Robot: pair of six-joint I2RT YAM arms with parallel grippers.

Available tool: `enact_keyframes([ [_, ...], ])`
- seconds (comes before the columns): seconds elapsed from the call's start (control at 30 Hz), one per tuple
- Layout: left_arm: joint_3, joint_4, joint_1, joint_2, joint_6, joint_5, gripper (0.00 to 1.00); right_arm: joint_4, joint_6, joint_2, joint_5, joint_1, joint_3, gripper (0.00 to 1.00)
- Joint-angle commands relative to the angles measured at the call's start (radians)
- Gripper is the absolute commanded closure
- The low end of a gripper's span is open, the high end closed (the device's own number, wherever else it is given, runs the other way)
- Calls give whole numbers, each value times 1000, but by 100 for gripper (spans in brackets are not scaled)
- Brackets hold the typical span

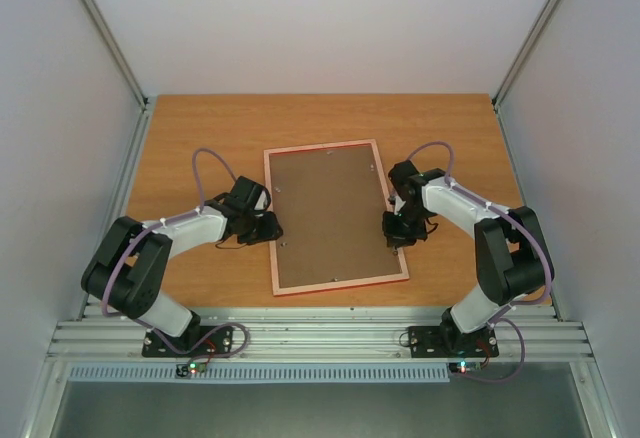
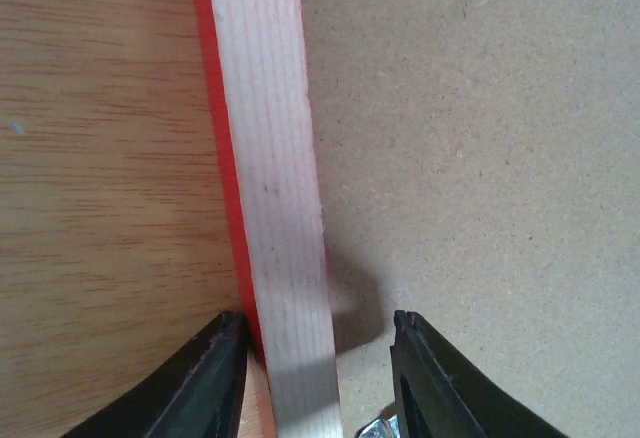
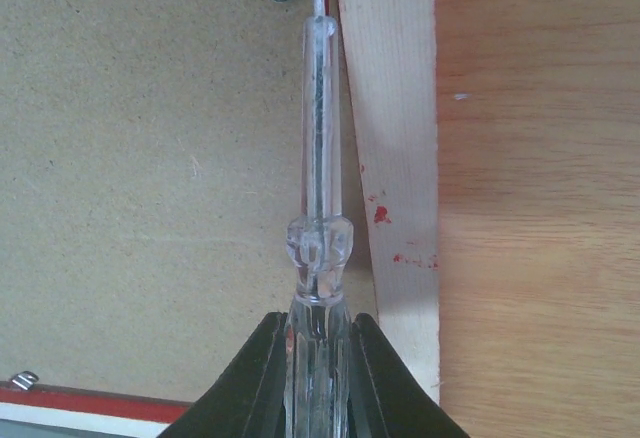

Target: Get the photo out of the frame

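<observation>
Left black two-finger gripper (image 2: 318, 326) part-open astride left rail of thin red rectangular picture frame (image 1: 340, 283), nothing clasped, right gripper (image 3: 318, 323) clamped on clear plastic-handled tool (image 3: 318, 158), frame face down mid-table between them, brown backing board (image 1: 330, 218) up, orange-brown wooden table (image 1: 200, 128), white walls (image 1: 320, 18) beyond.

The frame (image 2: 270, 178) is pale wood with faint grain, a bright red outer edge and a few red specks. The backing board (image 1: 330, 213) is dull speckled brown. The table (image 1: 200, 128) is orange-brown woodgrain. The screwdriver (image 3: 320, 158) is clear.
</observation>
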Motion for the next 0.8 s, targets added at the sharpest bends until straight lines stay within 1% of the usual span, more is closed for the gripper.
enact_keyframes([
  [0.0,-10,-27,-4,9,14,-30,58,-4,-33,-22,-67,18,12,99],
  [0.57,3,-41,-4,12,26,-49,58,6,-57,-34,-112,52,8,99],
  [0.77,21,-63,-4,12,40,-68,58,-4,-46,-70,-45,53,10,99],
])
